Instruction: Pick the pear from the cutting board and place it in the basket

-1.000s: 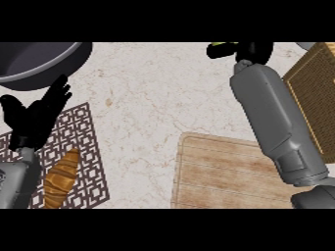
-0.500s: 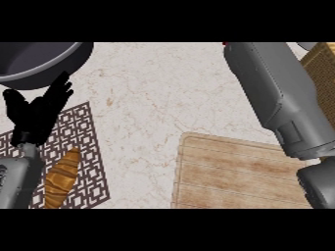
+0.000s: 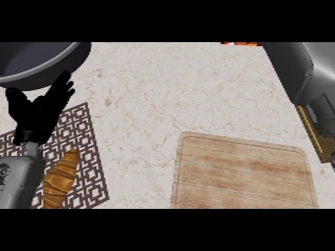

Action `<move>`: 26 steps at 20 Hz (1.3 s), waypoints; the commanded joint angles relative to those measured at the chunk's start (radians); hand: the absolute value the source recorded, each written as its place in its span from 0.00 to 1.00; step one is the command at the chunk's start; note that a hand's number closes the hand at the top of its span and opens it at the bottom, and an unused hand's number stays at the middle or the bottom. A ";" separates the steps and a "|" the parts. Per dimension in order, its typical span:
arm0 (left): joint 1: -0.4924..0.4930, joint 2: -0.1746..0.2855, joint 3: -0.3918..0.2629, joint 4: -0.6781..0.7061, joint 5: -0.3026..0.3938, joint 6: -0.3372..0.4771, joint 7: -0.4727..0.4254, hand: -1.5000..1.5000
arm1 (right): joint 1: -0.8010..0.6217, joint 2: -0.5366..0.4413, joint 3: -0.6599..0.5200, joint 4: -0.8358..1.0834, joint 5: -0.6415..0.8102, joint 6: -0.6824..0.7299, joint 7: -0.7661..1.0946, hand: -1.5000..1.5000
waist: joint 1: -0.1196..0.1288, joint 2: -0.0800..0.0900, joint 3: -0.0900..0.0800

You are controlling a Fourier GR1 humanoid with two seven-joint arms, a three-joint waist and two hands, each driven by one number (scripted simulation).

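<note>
The wooden cutting board (image 3: 243, 171) lies at the lower right with nothing on it. No pear shows anywhere. My right forearm (image 3: 308, 83) fills the right edge and runs up out of the picture, so the right hand is out of sight. Only a thin strip of the woven basket (image 3: 323, 142) peeks out from behind that arm. My left hand (image 3: 38, 110) rests open at the left, fingers up, above the patterned mat.
A dark pot (image 3: 26, 61) sits at the top left, just beyond the left hand. A brown lattice mat (image 3: 83, 147) lies at the lower left with a croissant (image 3: 60, 179) on it. Pale marble counter (image 3: 170, 93) spans the middle.
The right arm has swung further right and up; its hand, seen near the top a second ago, has left the view. More of the basket is hidden. The left hand stays put.
</note>
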 commanded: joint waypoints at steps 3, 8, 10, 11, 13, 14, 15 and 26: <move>-0.008 0.018 0.018 0.020 0.006 -0.016 -0.021 0.50 | -0.041 -0.075 -0.008 0.065 0.082 -0.043 0.219 1.00 | 0.002 0.007 0.001; 0.022 -0.002 0.006 0.020 0.002 -0.013 -0.027 0.50 | -0.073 -0.177 -0.009 0.128 0.124 0.064 0.239 1.00 | -0.007 0.000 0.001; 0.017 0.003 0.013 0.017 -0.001 -0.004 -0.021 0.50 | -0.050 -0.162 0.010 0.133 0.159 0.039 0.302 1.00 | -0.020 -0.007 0.001; 0.056 -0.016 -0.005 -0.004 -0.003 -0.010 -0.045 0.50 | -0.035 -0.201 -0.010 0.141 0.144 0.035 0.272 1.00 | -0.007 -0.003 0.002; 0.037 0.002 0.018 0.023 -0.006 -0.001 -0.038 0.50 | -0.022 -0.179 -0.008 0.139 0.156 0.029 0.308 1.00 | -0.028 -0.010 0.002; 0.038 0.009 0.014 0.004 -0.007 -0.009 -0.039 0.50 | -0.020 -0.203 -0.003 0.143 0.167 0.029 0.289 1.00 | -0.020 -0.007 0.003; 0.016 0.009 0.029 0.026 0.003 -0.006 -0.037 0.50 | -0.012 -0.184 -0.012 0.141 0.162 0.021 0.307 1.00 | -0.029 -0.008 0.003; 0.094 0.017 0.048 0.007 0.008 -0.020 -0.062 0.50 | 0.142 -0.207 -0.065 0.095 0.134 -0.088 0.204 1.00 | -0.063 -0.024 0.004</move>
